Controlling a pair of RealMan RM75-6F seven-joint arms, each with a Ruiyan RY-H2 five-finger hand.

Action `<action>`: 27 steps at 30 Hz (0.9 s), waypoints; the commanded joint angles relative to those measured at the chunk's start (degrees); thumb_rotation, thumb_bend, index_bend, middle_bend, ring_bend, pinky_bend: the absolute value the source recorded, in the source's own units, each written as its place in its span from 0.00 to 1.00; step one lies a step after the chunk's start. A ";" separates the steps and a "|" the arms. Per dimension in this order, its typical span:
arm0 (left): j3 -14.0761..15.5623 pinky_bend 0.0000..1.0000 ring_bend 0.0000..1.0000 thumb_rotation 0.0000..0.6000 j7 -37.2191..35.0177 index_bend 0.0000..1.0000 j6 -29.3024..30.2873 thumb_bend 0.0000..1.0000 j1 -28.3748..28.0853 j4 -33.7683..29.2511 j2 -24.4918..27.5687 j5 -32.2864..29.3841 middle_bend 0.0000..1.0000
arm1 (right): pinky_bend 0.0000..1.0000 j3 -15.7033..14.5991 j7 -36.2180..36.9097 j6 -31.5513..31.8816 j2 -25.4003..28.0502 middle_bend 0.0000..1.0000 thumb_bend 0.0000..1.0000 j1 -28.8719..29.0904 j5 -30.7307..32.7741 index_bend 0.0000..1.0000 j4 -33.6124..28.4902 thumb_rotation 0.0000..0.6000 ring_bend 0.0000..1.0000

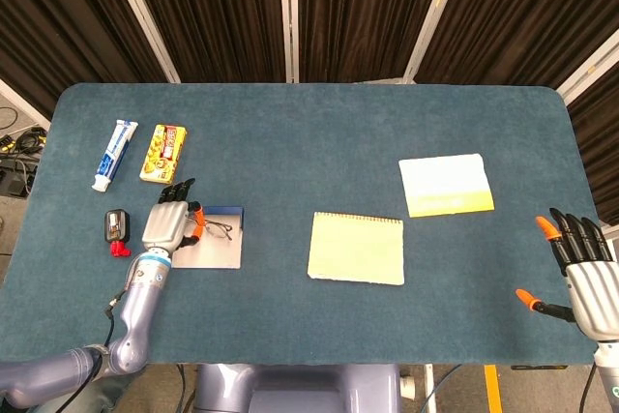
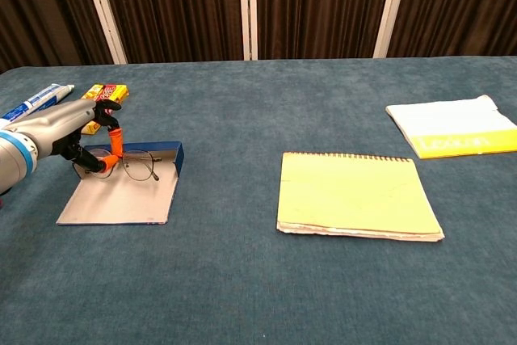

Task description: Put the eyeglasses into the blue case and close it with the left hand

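Releasing the eyeglasses [image 2: 136,165] from my left hand [image 2: 81,131], I leave them in the open blue case [image 2: 121,195] on the tabletop [image 2: 258,280]; closing the lid remains.

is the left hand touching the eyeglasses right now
Touching. In the chest view the left hand touches the eyeglasses at the bridge with its orange-tipped fingers, in the open blue case.
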 commanded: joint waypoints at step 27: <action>1.13 0.00 0.00 1.00 -4.51 0.00 -3.42 0.07 -2.06 6.91 -1.12 7.25 0.00 | 0.00 0.24 -0.25 -0.52 -0.23 0.00 0.00 0.22 0.88 0.01 0.30 1.00 0.00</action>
